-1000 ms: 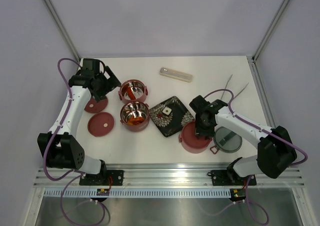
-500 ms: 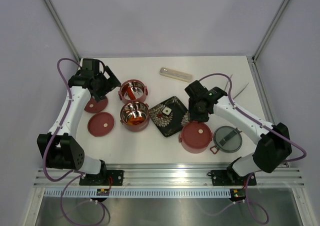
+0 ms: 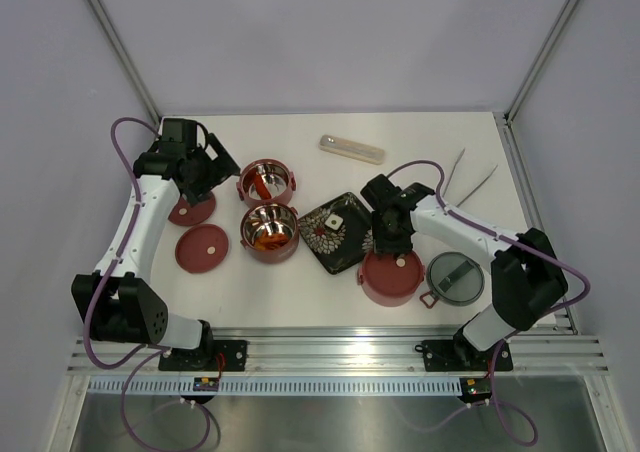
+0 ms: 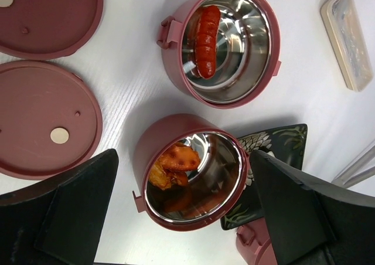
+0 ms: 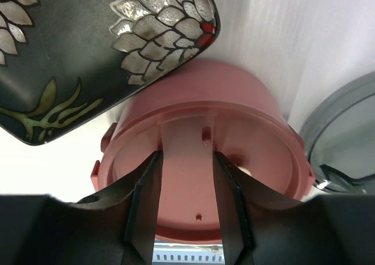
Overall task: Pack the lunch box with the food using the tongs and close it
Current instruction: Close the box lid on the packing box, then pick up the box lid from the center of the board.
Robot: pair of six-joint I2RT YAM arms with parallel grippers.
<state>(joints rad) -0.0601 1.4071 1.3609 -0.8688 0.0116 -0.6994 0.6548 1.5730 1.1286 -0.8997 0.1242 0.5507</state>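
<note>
Right tool (image 5: 186, 158) sits directly over the lidded bowl (image 3: 395, 284). Its fingers stand part-way apart with nothing between them; only the dark-red lid shows in the gap. Cannot tell whether the tips touch the lid.

Left tool (image 3: 215, 167) is spread wide and empty. It hangs left of the near open bowl (image 4: 153, 141), which holds orange chunks (image 4: 176, 159). The far open bowl (image 4: 176, 60) holds a red sausage (image 4: 205, 39).

Flower-patterned plate (image 3: 330, 242) shows no food (only the white square), so the packing looks finished and the closing is what remains.

The relation that matters: both loose disc lids (image 4: 41, 118) (image 4: 53, 13) lie flat on the tabletop (image 3: 300, 297), just beside the open bowls on their outer left side. That puts them under the left arm's reach and well apart from the right tool.

Grey handled top lid (image 3: 455, 279) lies just right of the lidded bowl, nearer the right arm.

Tongs (image 3: 478, 184) lie idle at the far right. Their long axis runs diagonally away from the arm bases.
</note>
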